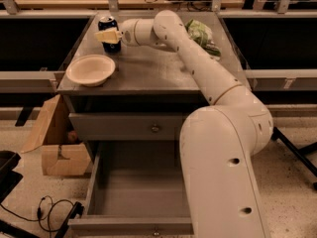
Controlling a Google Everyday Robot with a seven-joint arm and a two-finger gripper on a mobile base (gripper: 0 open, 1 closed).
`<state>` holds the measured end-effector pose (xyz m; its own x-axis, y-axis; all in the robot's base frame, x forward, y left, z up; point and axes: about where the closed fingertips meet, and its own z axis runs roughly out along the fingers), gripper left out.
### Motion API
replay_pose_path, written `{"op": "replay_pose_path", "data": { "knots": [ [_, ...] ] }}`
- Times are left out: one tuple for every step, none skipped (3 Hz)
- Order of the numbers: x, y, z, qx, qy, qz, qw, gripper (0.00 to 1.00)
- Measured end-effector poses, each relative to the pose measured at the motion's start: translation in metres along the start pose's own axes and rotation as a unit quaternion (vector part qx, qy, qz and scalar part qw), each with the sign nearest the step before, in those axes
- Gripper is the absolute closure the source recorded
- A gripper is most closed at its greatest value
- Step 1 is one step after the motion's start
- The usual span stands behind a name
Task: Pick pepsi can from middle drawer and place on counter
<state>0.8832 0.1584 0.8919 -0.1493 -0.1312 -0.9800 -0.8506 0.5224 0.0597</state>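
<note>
- One can (106, 23) appears to stand on the tabletop (148, 73) just behind the bowl (91, 69), with the gripper (109, 35) opening around it.
- Likely best: open fully, then draw back away from the bowl without nudging the can.

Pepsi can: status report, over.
End effector at the can, back left of counter. Can upright on counter. Drawer open. Bowl nearby, apart.

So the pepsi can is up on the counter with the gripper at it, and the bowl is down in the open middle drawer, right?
Not quite: the camera view shows the bowl on the counter, in front of the pepsi can, not in the open middle drawer. The rest holds: the can is on the counter with the gripper at it.
</note>
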Motion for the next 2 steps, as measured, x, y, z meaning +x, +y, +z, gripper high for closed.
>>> {"op": "replay_pose_path", "data": {
  "knots": [
    [-0.026,-0.012,-0.06,0.048,0.039,-0.014,0.998,0.0],
    [-0.041,-0.014,-0.152,0.104,0.092,-0.013,0.9902,0.0]
  ]
}}
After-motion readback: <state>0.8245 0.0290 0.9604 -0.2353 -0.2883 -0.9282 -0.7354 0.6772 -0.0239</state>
